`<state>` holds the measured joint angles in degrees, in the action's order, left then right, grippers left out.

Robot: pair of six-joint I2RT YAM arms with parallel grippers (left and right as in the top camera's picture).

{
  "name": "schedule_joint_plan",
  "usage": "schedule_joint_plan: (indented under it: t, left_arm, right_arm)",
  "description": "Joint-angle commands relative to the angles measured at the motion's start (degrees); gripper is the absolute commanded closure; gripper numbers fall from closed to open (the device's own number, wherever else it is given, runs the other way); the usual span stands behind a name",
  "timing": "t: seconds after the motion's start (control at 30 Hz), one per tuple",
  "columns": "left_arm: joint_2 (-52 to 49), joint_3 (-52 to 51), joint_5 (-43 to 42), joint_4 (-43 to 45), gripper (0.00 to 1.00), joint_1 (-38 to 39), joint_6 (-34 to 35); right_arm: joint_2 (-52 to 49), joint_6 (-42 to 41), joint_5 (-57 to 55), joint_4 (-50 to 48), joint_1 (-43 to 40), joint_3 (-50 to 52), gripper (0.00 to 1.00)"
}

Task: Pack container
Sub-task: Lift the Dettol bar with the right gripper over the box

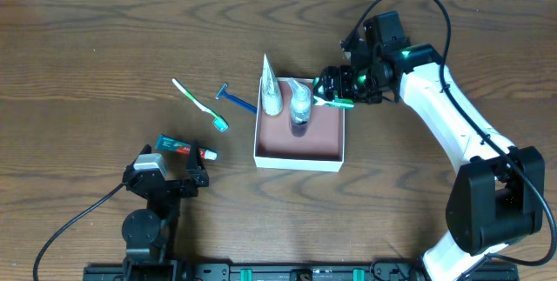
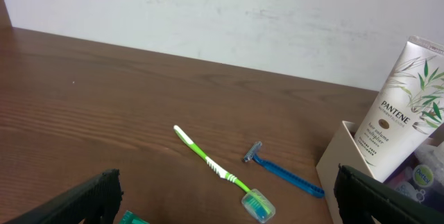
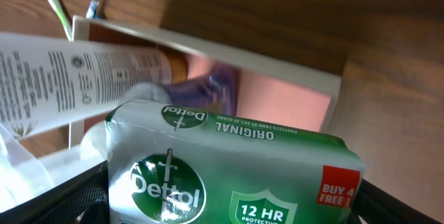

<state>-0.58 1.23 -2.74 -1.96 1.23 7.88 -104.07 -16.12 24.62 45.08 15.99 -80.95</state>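
Note:
The container (image 1: pixel 296 161) is a shallow white box with a pink inside, right of the table's middle. In it are a white Pantene tube (image 1: pixel 270 90) and a clear bottle (image 1: pixel 300 104). My right gripper (image 1: pixel 336 90) is shut on a green Dettol soap pack (image 3: pixel 229 175) and holds it over the box's far right corner. The box's pink floor (image 3: pixel 284 96) shows beyond the pack in the right wrist view. My left gripper (image 2: pixel 229 213) is open and empty, raised near the front left, just in front of a toothpaste tube (image 1: pixel 181 149).
A green toothbrush (image 1: pixel 198 104) and a blue razor (image 1: pixel 235 99) lie on the wood left of the box; both also show in the left wrist view, the toothbrush (image 2: pixel 215 168) and the razor (image 2: pixel 284 174). The Pantene tube (image 2: pixel 402 109) stands upright in the box.

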Motion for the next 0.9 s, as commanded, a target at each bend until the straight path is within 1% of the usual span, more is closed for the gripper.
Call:
schedule_joint_plan:
  t: [0.0, 0.53, 0.87]
  left_arm:
    - [0.2, -1.0, 1.1, -2.1, 0.02, -0.3, -0.1]
    - [0.2, -1.0, 1.0, -2.1, 0.02, -0.2, -0.1]
    - [0.2, -1.0, 1.1, -2.1, 0.02, -0.2, -0.1]
  right_arm:
    - [1.7, -0.6, -0.6, -1.4, 0.6, -0.3, 0.1]
    - [0.2, -1.9, -0.5, -4.4, 4.1, -0.3, 0.09]
    - [-1.1, -2.1, -0.4, -4.8, 3.8, -0.3, 0.07]
